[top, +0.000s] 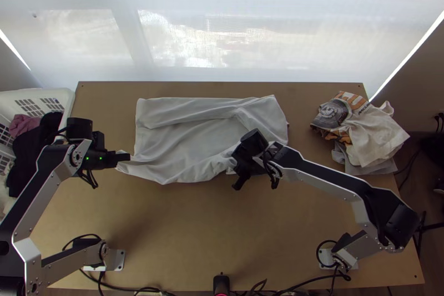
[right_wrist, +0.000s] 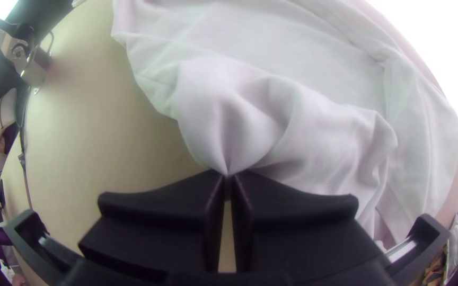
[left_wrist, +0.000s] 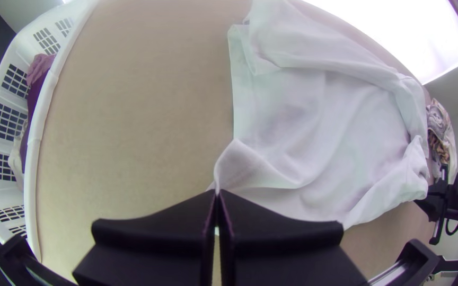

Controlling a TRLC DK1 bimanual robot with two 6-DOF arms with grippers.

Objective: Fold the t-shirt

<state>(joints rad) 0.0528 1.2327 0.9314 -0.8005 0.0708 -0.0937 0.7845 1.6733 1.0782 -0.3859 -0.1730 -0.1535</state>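
Loosely spread, the white t-shirt (top: 188, 143) is pinched at two places along its near side, in the middle of the bench (top: 183, 229).
From the top view, its whole outline is given, with a band laid over along the far side; the near left corner is held by the left gripper (top: 123, 157), the near side towards the right by the right gripper (top: 240, 171). In the left wrist view, a thin peak of cloth is seen nipped between closed fingers (left_wrist: 186, 212); in the right wrist view, deeper folds are gathered into the pressed-together tips. Farther out, a white basket (top: 69, 108) of clothes is placed left, a cloth pile (top: 377, 135) right.
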